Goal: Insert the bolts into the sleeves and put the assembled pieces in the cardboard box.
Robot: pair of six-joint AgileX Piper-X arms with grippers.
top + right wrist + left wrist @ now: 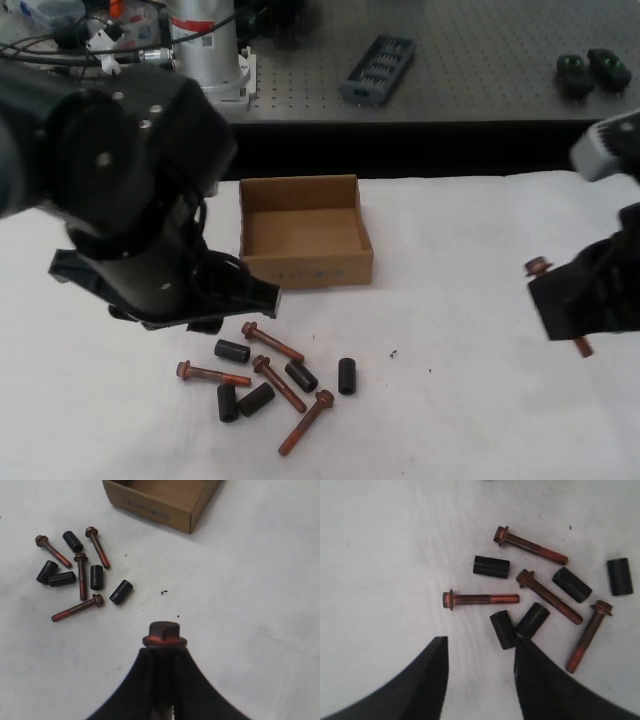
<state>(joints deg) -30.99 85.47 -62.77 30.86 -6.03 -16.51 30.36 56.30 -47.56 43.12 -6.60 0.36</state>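
Over on the right side of the bench, the right gripper (163, 655) was clamped on one bolt (164, 632), head poking out past the fingertips and the shank sticking out the other side, held up off the white cloth (450, 400). Left gripper (480, 645) hung over the pile with its jaws wide open and nothing between them. Under it lay four loose bolts (480, 599) and five black sleeves (491, 566). Two of those were touching each other right by one fingertip (530, 670), so I'd have skipped them. My guess is the step in hand was grabbing a sleeve to mate with that held bolt. The lone sleeve (620, 576) at the edge of the pile looked like the easiest pick: nothing touched it, so the fingers could straddle its sides and leave both ends clear. Grab it mid-body, lift clean, then line the bore up with the shank before pushing, since any tilt would likely jam on the threads. Cardboard box (300, 265) sat just behind the pile, with no assembled piece in it that I could see.
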